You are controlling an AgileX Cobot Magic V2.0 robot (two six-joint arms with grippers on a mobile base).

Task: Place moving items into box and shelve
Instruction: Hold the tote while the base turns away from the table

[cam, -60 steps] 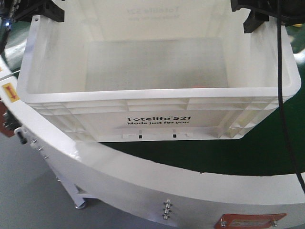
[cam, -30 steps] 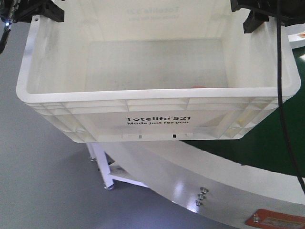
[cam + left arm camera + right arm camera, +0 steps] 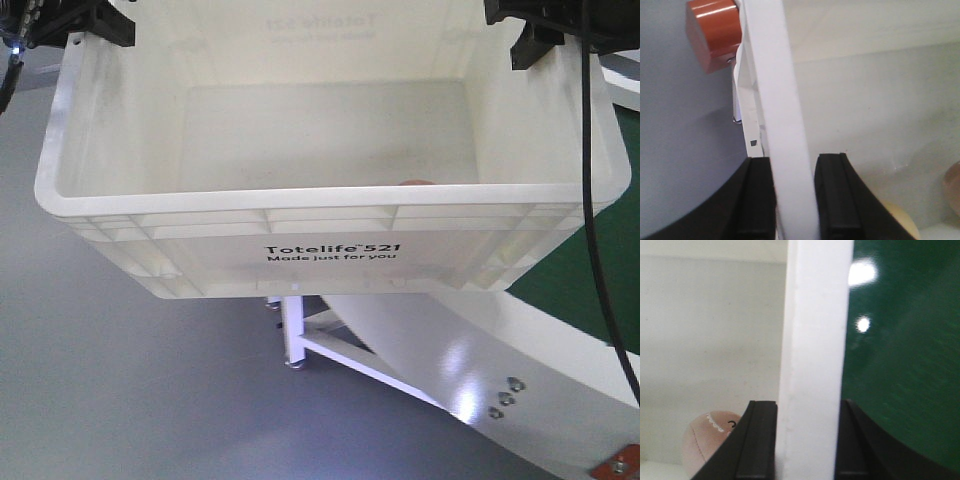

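A big white plastic box [image 3: 320, 215] up in the air.
The left gripper [image 3: 794, 200] and right gripper [image 3: 807, 440] pinch its rims — a cream ball [image 3: 900, 222] and a pinkish-brown ball [image 3: 710, 440] lie inside.

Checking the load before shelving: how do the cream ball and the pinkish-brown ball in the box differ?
Colour: the cream ball is pale yellowish, the pinkish-brown ball dusky pink. Markings: the pinkish-brown ball shows a pale stitched seam and black marks; the cream ball's visible part looks plain. Place: in the left wrist view the cream ball sits nearer the left gripper than the pinkish-brown ball. Both are round, partly hidden, and lie inside the box.
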